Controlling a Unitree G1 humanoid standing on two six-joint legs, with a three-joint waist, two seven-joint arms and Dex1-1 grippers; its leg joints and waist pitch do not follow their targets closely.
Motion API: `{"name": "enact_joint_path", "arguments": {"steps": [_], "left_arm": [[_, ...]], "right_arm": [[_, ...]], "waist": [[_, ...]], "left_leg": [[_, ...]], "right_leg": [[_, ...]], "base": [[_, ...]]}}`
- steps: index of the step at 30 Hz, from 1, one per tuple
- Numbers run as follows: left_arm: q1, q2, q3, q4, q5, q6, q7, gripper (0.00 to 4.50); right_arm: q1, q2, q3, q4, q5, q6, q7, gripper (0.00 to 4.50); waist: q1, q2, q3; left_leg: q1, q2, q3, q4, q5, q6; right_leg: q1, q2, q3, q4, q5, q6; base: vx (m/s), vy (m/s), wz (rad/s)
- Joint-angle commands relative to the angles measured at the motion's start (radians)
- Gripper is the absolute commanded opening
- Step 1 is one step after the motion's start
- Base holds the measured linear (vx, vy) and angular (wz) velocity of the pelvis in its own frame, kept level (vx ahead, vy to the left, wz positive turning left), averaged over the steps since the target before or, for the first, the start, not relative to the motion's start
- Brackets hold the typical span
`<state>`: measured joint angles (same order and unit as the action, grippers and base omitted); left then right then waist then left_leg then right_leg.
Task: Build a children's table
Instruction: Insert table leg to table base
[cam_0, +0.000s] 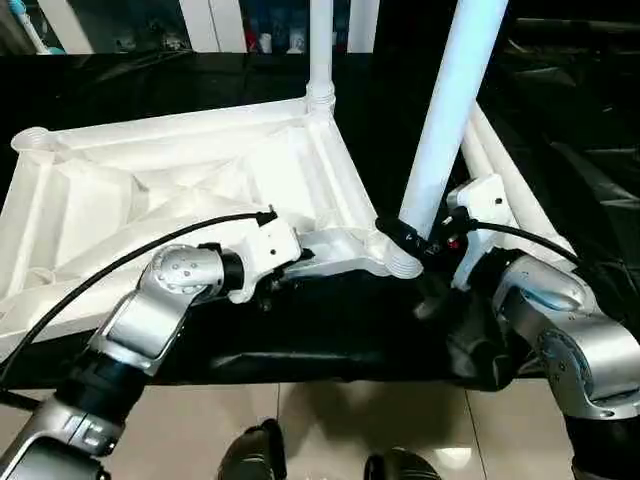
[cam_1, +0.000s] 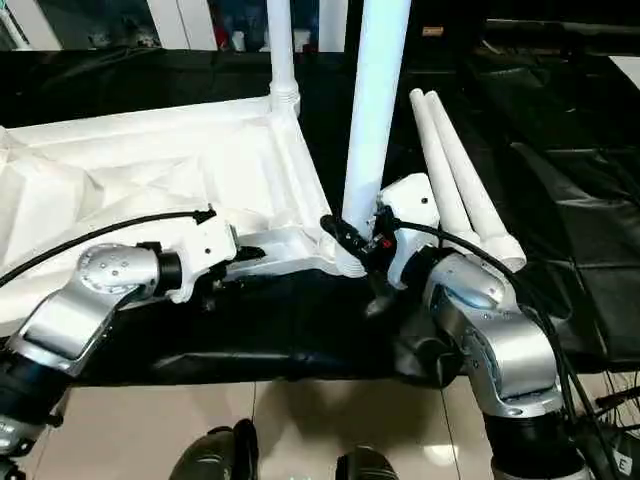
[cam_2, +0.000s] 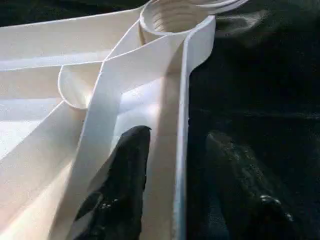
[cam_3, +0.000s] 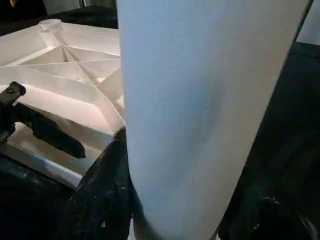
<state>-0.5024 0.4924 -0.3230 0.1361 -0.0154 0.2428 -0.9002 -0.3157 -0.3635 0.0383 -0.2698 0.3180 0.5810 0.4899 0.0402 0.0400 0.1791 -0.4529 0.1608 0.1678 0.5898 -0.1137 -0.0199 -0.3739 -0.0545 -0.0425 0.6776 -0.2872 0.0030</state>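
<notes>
The white tabletop (cam_0: 170, 190) lies upside down on the black table, ribs facing up. One leg (cam_0: 320, 50) stands upright in its far corner socket. My right gripper (cam_0: 420, 240) is shut on a second leg (cam_0: 450, 100) near its lower end. That leg is tilted, its end just above the near right corner socket (cam_0: 403, 263). The right wrist view shows a dark finger (cam_3: 102, 195) on each side of the tube. My left gripper (cam_2: 177, 132) is open and straddles the tabletop's near rim (cam_2: 181, 165), with one finger inside the rim and the other outside.
Two loose legs (cam_1: 460, 170) lie side by side on the black cloth to the right of the tabletop. The table's front edge (cam_0: 330, 375) runs just below my forearms, with tiled floor and my feet beyond. White cabinets (cam_0: 215, 20) stand at the back.
</notes>
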Motion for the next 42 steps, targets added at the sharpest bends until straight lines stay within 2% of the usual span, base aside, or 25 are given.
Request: {"name": "enact_joint_path", "arguments": {"steps": [1, 5, 10, 12, 22, 25, 30, 34, 37, 42], "left_arm": [[-0.002, -0.005, -0.010, 0.021, 0.004, -0.002, -0.006, 2.12], [-0.019, -0.023, 0.001, 0.068, -0.006, -0.001, -0.006, 1.95], [-0.038, -0.031, -0.004, 0.096, -0.007, -0.001, -0.026, 1.51], [-0.048, -0.037, -0.006, 0.103, -0.010, 0.002, -0.032, 1.26], [-0.069, -0.044, -0.045, 0.128, 0.003, -0.004, -0.083, 0.58], [-0.074, -0.043, -0.058, 0.132, 0.016, -0.008, -0.089, 0.24], [-0.090, -0.054, -0.081, 0.162, 0.056, -0.028, -0.078, 0.24], [-0.106, -0.049, -0.093, 0.151, 0.055, 0.000, -0.111, 0.68], [-0.119, -0.039, -0.104, 0.135, 0.068, 0.004, -0.120, 0.68], [-0.141, -0.043, -0.114, 0.126, 0.075, 0.026, -0.142, 0.68]], "right_arm": [[-0.006, -0.007, -0.017, 0.000, 0.001, -0.006, 0.007, 1.84], [-0.004, -0.005, -0.022, 0.007, 0.004, -0.008, 0.004, 1.84], [-0.005, -0.004, -0.023, 0.016, 0.004, -0.012, 0.003, 1.84], [-0.005, -0.004, -0.024, 0.017, 0.004, -0.013, 0.002, 1.84], [-0.001, -0.004, -0.024, 0.013, 0.003, -0.012, -0.001, 1.84], [0.001, -0.003, -0.024, 0.012, 0.003, -0.012, -0.001, 1.84], [0.000, -0.002, -0.023, 0.012, 0.003, -0.013, -0.002, 1.84], [0.000, -0.002, -0.024, 0.011, 0.005, -0.012, -0.002, 1.84], [0.000, -0.002, -0.023, 0.009, 0.005, -0.011, -0.002, 1.84], [0.000, 0.000, -0.022, 0.008, 0.005, -0.009, -0.004, 1.84]], "waist": [[0.003, -0.003, -0.096], [0.005, -0.004, -0.096], [0.010, -0.005, -0.093], [0.011, -0.005, -0.094], [0.020, -0.001, -0.095], [0.020, -0.004, -0.095], [0.021, -0.004, -0.094], [0.024, -0.003, -0.093], [0.023, -0.002, -0.093], [0.023, -0.001, -0.095]], "left_leg": [[0.048, 0.067, -0.029, -0.059, -0.111, 0.112], [0.049, 0.066, -0.026, -0.058, -0.116, 0.116], [0.050, 0.067, -0.024, -0.060, -0.146, 0.099], [0.050, 0.068, -0.025, -0.061, -0.141, 0.098], [0.050, 0.069, -0.025, -0.061, -0.145, 0.095], [0.050, 0.069, -0.025, -0.062, -0.144, 0.094], [0.050, 0.069, -0.024, -0.062, -0.144, 0.097], [0.051, 0.070, -0.024, -0.064, -0.163, 0.086], [0.051, 0.070, -0.026, -0.066, -0.162, 0.082], [0.049, 0.069, -0.024, -0.063, -0.140, 0.093]], "right_leg": [[0.036, -0.094, 0.045, -0.079, 0.202, -0.279], [0.032, -0.095, 0.046, -0.081, 0.191, -0.284], [0.030, -0.098, 0.048, -0.087, 0.135, -0.280], [0.029, -0.097, 0.048, -0.086, 0.140, -0.278], [0.027, -0.098, 0.048, -0.086, 0.142, -0.279], [0.028, -0.098, 0.049, -0.085, 0.146, -0.278], [0.028, -0.099, 0.049, -0.086, 0.148, -0.276], [0.026, -0.101, 0.050, -0.090, 0.114, -0.278], [0.026, -0.099, 0.049, -0.089, 0.114, -0.274], [0.027, -0.100, 0.049, -0.087, 0.150, -0.280]], "base": [[0.000, 0.000, 0.00], [0.000, 0.000, 0.00], [0.000, 0.000, 0.00], [0.000, 0.000, 0.00], [0.000, 0.000, 0.00], [0.000, 0.000, 0.00], [0.000, 0.000, 0.00], [0.000, 0.000, 0.00], [0.000, 0.000, 0.00], [0.000, 0.000, 0.00]]}}
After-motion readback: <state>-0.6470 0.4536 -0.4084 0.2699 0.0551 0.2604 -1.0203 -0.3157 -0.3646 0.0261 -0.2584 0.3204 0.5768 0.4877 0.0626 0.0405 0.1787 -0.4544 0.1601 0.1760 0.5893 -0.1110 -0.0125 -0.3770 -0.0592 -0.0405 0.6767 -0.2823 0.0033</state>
